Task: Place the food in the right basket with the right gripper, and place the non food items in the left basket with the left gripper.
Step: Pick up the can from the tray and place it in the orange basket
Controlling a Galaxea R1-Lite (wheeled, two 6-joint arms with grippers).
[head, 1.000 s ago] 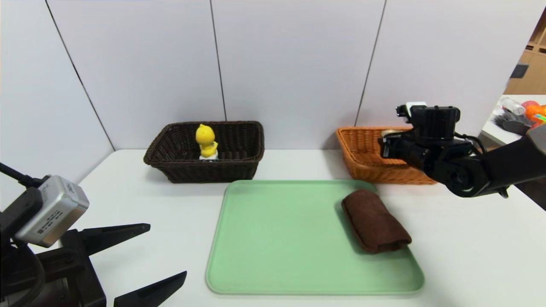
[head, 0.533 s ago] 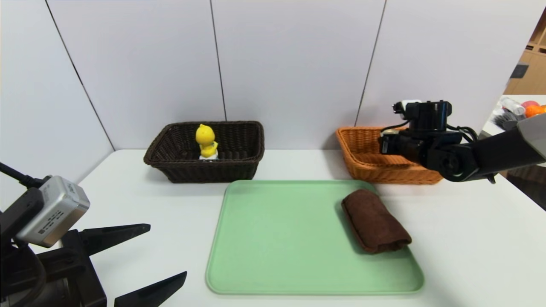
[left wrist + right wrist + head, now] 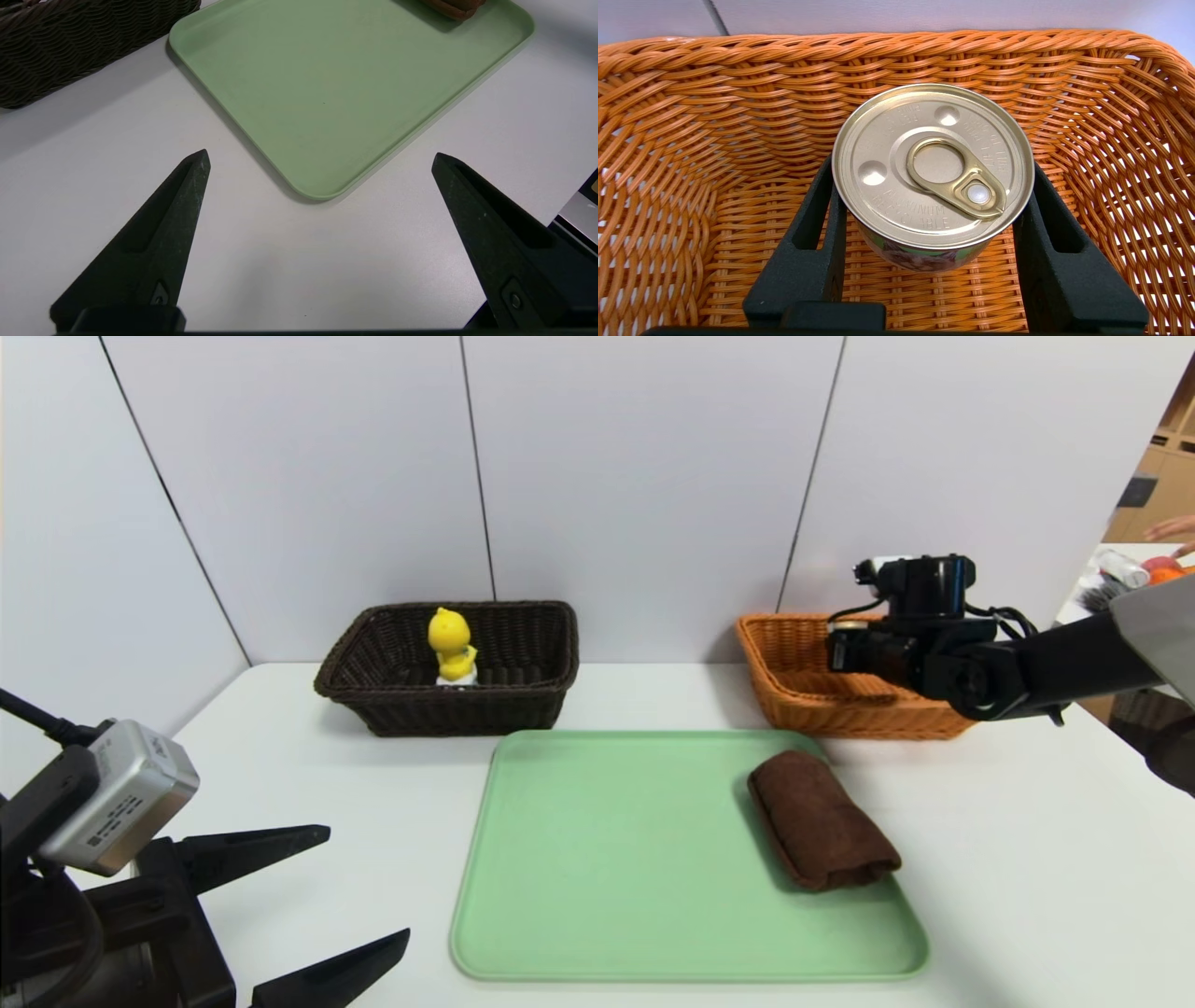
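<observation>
The pale wall panels [image 3: 635,476] fill the back of the head view, their tops cut off. Below them spreads the white table [image 3: 392,803], partly hidden by both arms and running out of the picture at the near edge. The green tray [image 3: 635,859] lies on it, whole in the head view but cropped in the left wrist view.

Behind the tray and toward the left stands the dark brown basket [image 3: 457,714], its front wall hiding part of its floor. The orange-tan basket [image 3: 840,717] stands behind the tray's right side, much of its interior and right side covered by the right arm.

The left gripper [image 3: 321,151] hangs to the left of the tray, spread wide and holding nothing; its nearer finger is cut off in the head view. The right gripper [image 3: 931,161] is at the orange-tan basket, clamped on the can from two sides.

The rolled brown towel [image 3: 822,821] lies aslant on the tray's right side, only its end showing in the left wrist view. The yellow toy [image 3: 451,639] is upright in the dark brown basket, its base partly hidden by the rim. The can [image 3: 934,168] is held within the orange-tan basket, lid and ring pull plain, label mostly out of sight; whether its underside touches the basket floor cannot be told
</observation>
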